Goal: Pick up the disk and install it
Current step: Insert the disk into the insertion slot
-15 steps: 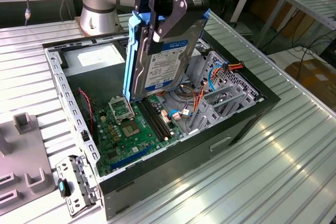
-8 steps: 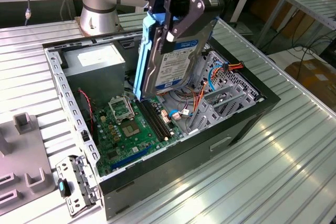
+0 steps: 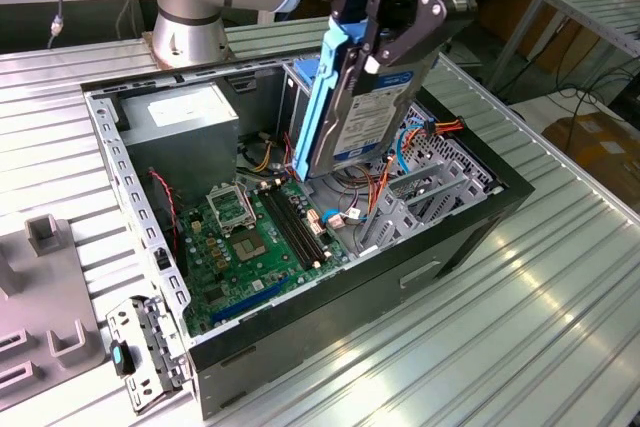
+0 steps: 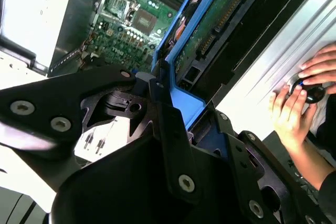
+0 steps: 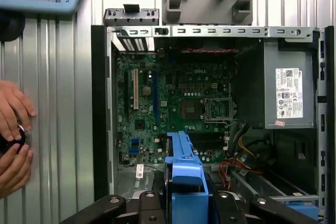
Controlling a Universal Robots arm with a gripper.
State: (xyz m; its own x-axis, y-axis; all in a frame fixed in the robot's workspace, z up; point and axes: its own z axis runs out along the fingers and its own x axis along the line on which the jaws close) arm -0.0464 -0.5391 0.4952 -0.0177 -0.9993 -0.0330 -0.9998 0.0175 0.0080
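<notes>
My gripper (image 3: 378,52) is pinched on the disk (image 3: 355,117), gripping it near its upper end. In the upper middle of the exterior view the disk hangs nearly upright and slightly tilted. One bright blue side rail (image 3: 313,97) faces the exterior view's left. The disk's lower end dips toward the open computer case (image 3: 330,287), between the green motherboard (image 3: 250,237) and the grey drive cage (image 3: 425,197). I cannot tell whether that lower edge touches anything inside. The grey power supply (image 3: 180,122) sits in the case's corner at the upper left of the frame. In the first wrist view a person's hands (image 5: 13,140) rest on the ribbed metal table (image 3: 520,327) beside the case.
</notes>
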